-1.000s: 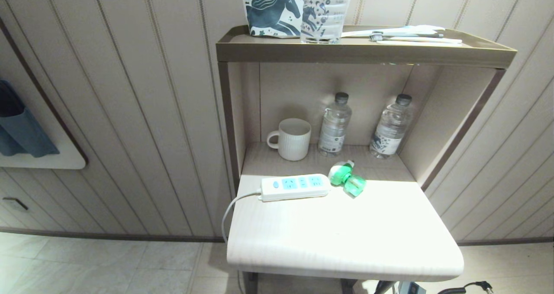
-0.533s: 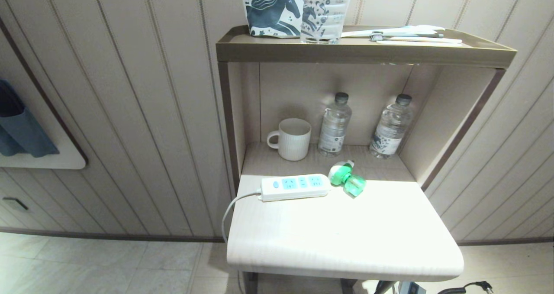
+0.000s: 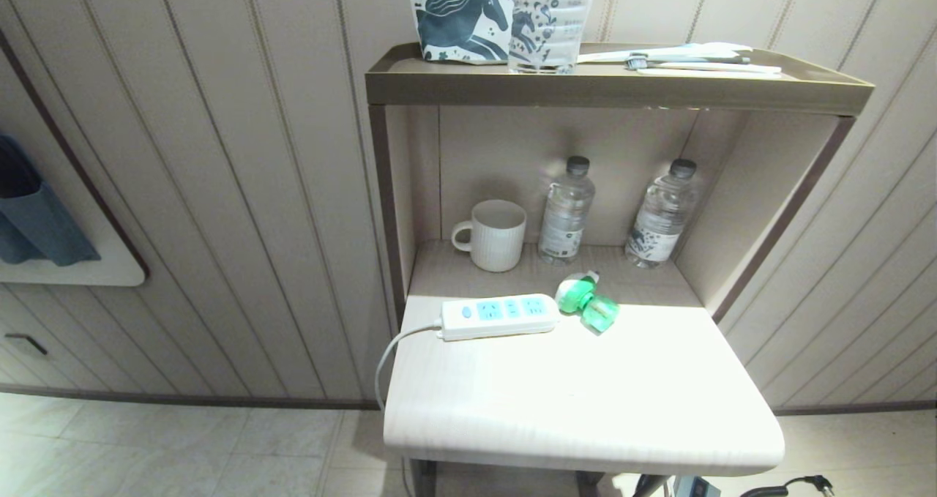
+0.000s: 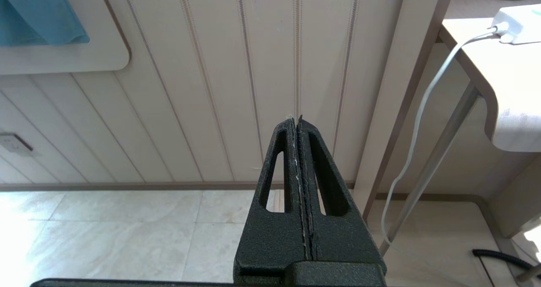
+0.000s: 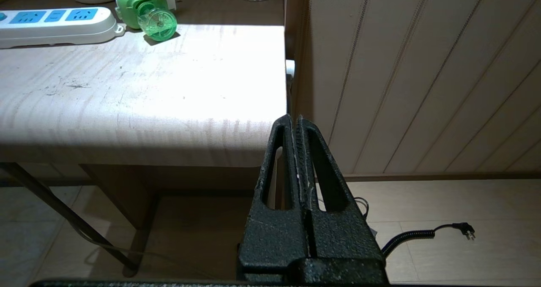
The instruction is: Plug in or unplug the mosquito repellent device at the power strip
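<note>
Both grippers hang low in front of the table (image 3: 585,409), below its top: the left gripper (image 4: 297,120) off its left side, the right gripper (image 5: 294,118) by its front right corner, each with jaws pressed together and empty. Farther back on the table lies the strip (image 3: 500,315). The device (image 3: 585,303) lies on its side just beside the strip's right end, unplugged. Behind the strip stand a mug (image 3: 494,235) and two bottles (image 3: 566,211).

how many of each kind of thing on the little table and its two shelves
clear water bottles: 3
mug: 1
horse-print cup: 1
toothbrushes: cannot tell how many
power strip: 1
mosquito repellent device: 1
total without toothbrushes: 7
</note>
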Available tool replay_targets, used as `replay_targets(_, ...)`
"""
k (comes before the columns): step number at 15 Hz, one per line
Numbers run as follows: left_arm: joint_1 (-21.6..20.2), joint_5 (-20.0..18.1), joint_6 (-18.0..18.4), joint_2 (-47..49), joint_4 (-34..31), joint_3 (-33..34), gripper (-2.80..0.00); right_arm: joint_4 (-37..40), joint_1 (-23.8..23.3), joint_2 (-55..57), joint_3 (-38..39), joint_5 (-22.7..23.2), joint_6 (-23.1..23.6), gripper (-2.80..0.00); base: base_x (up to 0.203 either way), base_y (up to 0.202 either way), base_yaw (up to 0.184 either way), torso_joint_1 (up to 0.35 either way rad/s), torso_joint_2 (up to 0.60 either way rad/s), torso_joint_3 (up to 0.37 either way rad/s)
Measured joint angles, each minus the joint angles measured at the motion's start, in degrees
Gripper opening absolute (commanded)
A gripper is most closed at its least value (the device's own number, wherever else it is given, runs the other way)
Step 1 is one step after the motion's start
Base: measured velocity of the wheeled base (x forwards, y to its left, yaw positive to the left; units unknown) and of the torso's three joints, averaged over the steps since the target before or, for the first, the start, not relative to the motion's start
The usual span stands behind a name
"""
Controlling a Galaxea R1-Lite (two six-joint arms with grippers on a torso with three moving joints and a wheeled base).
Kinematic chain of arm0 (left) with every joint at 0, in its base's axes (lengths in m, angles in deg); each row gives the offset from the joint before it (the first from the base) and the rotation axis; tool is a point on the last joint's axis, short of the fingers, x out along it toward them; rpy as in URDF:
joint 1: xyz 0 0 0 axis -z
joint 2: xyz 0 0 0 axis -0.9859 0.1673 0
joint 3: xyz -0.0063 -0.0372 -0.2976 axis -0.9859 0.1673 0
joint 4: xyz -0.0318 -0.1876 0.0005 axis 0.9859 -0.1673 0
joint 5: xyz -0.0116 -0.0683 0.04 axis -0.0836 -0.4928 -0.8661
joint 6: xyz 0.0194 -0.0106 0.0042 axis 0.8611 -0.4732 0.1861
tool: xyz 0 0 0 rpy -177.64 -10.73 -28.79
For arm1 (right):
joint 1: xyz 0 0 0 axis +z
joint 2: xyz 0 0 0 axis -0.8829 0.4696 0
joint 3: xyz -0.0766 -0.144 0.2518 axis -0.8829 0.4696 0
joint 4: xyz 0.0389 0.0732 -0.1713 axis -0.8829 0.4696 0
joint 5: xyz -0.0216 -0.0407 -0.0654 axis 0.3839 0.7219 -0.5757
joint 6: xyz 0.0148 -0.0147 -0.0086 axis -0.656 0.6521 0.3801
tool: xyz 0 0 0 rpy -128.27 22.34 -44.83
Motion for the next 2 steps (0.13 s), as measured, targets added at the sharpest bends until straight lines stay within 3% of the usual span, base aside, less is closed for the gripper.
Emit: replay_targets(2,0.0,0.0,0.0,0.0,0.0,0.0,-2.8,-0.04,0.0,0.0,0.0,-0.05,-0.14,-2.8,0.0,0.0,0.0,0.0,0.0,0.0)
